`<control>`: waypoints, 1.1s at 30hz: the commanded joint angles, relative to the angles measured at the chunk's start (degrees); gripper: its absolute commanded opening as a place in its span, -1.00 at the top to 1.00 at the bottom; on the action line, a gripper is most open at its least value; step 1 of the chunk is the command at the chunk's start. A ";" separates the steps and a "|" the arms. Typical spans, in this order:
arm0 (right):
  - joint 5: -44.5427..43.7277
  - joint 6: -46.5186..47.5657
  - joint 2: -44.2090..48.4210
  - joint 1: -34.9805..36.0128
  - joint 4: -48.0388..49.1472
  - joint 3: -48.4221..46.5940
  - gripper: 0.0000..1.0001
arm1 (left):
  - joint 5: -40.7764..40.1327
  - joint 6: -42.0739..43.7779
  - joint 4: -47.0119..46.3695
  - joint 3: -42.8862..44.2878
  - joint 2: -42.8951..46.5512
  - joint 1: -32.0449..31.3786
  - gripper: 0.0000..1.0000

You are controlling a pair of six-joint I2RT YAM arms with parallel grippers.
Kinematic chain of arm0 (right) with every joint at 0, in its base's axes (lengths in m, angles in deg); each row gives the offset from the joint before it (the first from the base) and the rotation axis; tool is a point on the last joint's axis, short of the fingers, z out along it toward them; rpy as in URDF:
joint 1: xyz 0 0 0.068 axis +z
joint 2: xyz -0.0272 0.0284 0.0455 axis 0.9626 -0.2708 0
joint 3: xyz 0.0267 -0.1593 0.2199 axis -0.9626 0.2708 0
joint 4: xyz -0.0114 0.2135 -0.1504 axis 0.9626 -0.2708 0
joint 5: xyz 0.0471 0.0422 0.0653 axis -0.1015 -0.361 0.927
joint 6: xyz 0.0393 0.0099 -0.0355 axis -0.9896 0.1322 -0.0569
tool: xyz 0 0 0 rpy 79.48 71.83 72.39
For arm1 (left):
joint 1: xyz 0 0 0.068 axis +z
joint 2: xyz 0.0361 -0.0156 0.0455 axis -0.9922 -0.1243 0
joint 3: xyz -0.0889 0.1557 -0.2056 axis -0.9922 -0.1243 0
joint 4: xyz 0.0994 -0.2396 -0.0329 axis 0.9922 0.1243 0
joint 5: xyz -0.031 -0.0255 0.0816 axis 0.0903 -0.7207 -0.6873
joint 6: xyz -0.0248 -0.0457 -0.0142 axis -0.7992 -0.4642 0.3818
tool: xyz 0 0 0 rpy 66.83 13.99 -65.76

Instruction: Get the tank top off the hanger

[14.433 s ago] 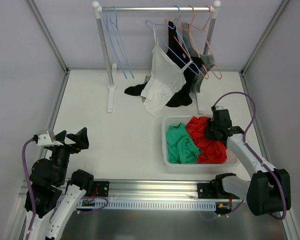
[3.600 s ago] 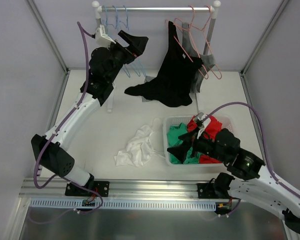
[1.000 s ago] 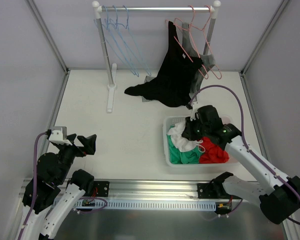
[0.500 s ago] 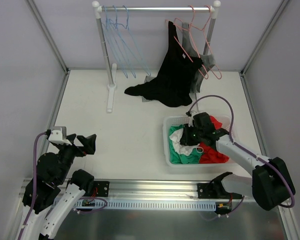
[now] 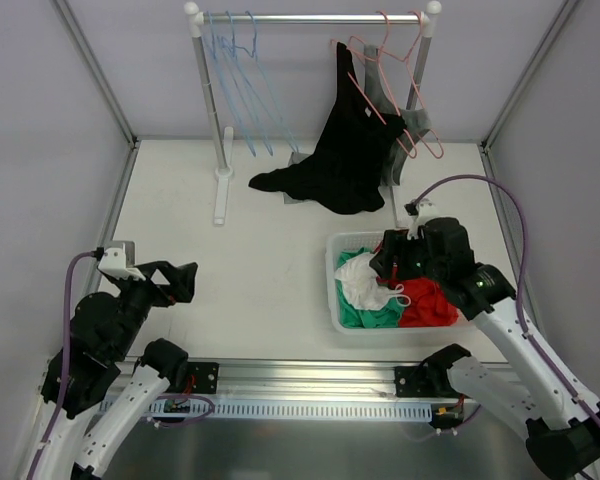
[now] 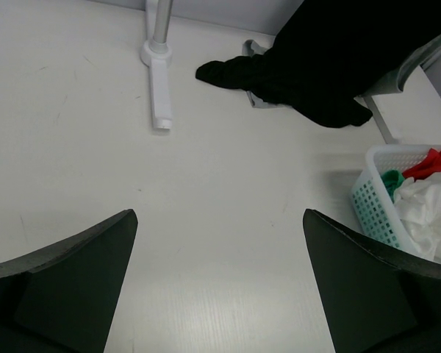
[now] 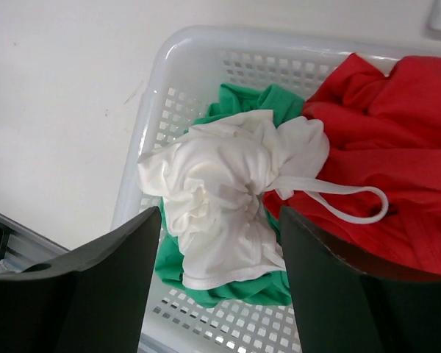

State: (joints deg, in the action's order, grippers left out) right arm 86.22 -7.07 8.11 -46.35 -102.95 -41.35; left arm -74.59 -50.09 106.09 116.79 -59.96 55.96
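Note:
The white tank top (image 5: 363,281) lies crumpled in the white basket (image 5: 332,300), on top of green and red clothes, off any hanger. In the right wrist view the tank top (image 7: 224,187) sits bunched below my right gripper (image 7: 220,213), whose jaws stand wide open on either side without touching it. One strap loops out over the red cloth (image 7: 397,169). My right gripper (image 5: 392,262) hovers over the basket. My left gripper (image 5: 178,278) is open over bare table at the near left, with nothing between its fingers (image 6: 81,265). Blue hangers (image 5: 232,70) hang bare on the rail.
A black garment (image 5: 345,150) hangs from the rack's right side and trails onto the table, beside pink hangers (image 5: 395,70). The rack's left foot (image 6: 159,88) stands at the back. The basket (image 6: 373,200) is right of the left gripper.
My right gripper opened and rose off the white tank top, which stayed in the basket. The right arm moved up. The left arm shifted slightly.

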 commanded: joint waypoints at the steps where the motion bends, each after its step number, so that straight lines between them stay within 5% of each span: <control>1: -4.60 2.28 4.15 -0.26 -7.68 -4.12 -0.41 | 5.55 -2.12 -5.29 6.13 -6.81 0.44 -0.97; 7: -9.43 0.96 13.03 -0.17 -8.57 -4.22 -0.97 | 18.20 -6.86 -7.94 16.95 -25.54 0.35 -0.97; 10: -10.84 -0.09 17.43 -0.17 -9.26 -3.78 -0.99 | 24.38 -10.20 -8.73 24.42 -37.76 -1.22 -0.97; 13: -9.79 -0.53 19.72 -0.17 -10.84 -3.95 -0.99 | 16.78 -9.08 -9.08 33.99 -48.39 -11.28 -0.97; 17: -9.44 -2.20 22.53 -0.17 -12.17 -3.52 -0.99 | 15.59 -7.40 -9.34 51.45 -65.94 -15.90 -0.97; 29: -2.96 -3.52 33.70 -0.17 -14.80 -2.28 -0.99 | 15.50 -7.22 -11.01 94.80 -105.42 -17.23 -0.97; 33: -0.47 -4.05 35.46 -0.26 -14.89 -0.97 -0.99 | 19.17 -5.47 -28.60 93.44 -110.38 -17.14 -0.97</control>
State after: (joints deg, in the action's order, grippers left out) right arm 82.31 -9.98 42.20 -46.35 -117.42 -43.12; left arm -58.41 -57.28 91.47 208.91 -168.70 39.29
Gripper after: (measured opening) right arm 0.993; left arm 0.986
